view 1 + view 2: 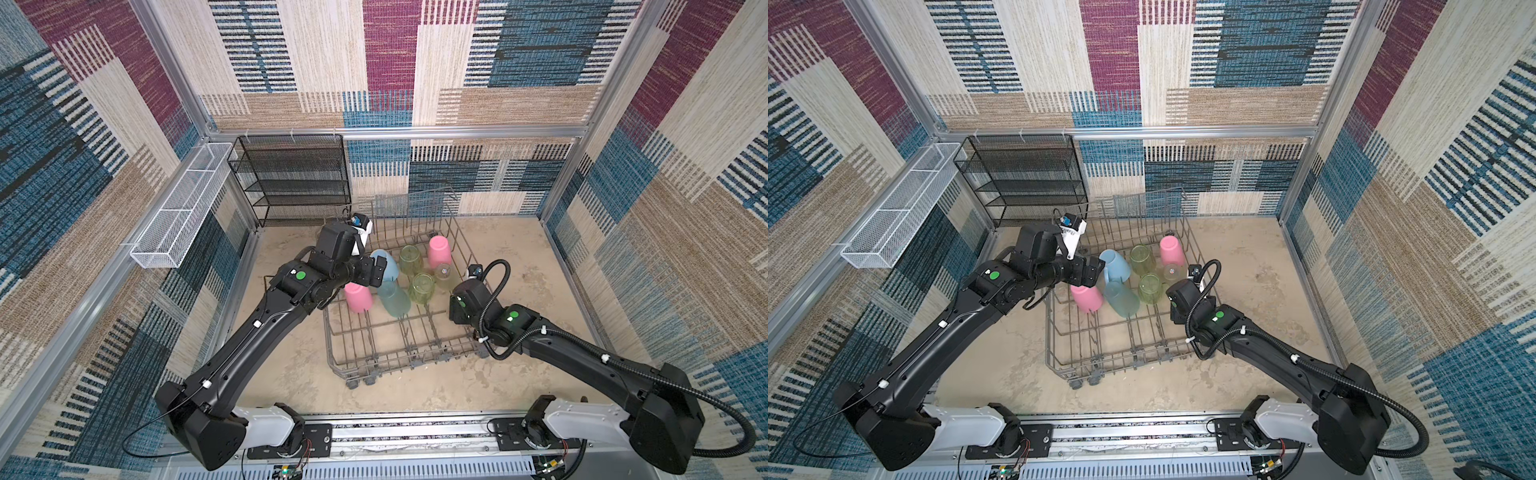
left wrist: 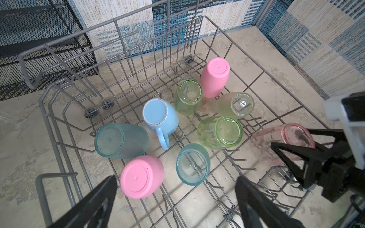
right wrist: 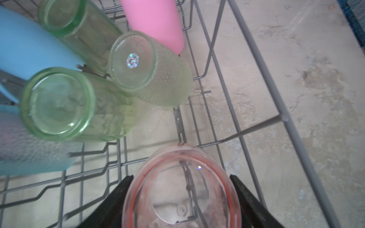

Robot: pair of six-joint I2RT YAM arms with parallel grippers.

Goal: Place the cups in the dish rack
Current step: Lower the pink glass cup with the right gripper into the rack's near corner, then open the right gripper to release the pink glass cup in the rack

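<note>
Left wrist view: inverted pink-orange plastic tumbler [image 3: 181,197] is clasped upright by right gripper [image 3: 180,176] at grey wire dish rack's [image 3: 276,94] three o'clock edge; left gripper [image 2: 175,177] is spread wide, empty.

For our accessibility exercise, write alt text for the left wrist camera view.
Eight upturned cups, pink, green, teal and one light-blue mug, sit in a grey wire dish rack. The right tool grips a ninth, pink-orange cup; the open left tool hovers above.

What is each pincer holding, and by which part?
The right pincer grips the translucent pink-orange cup by its side walls, base up, over the dish rack. The left pincer is open and empty.
</note>
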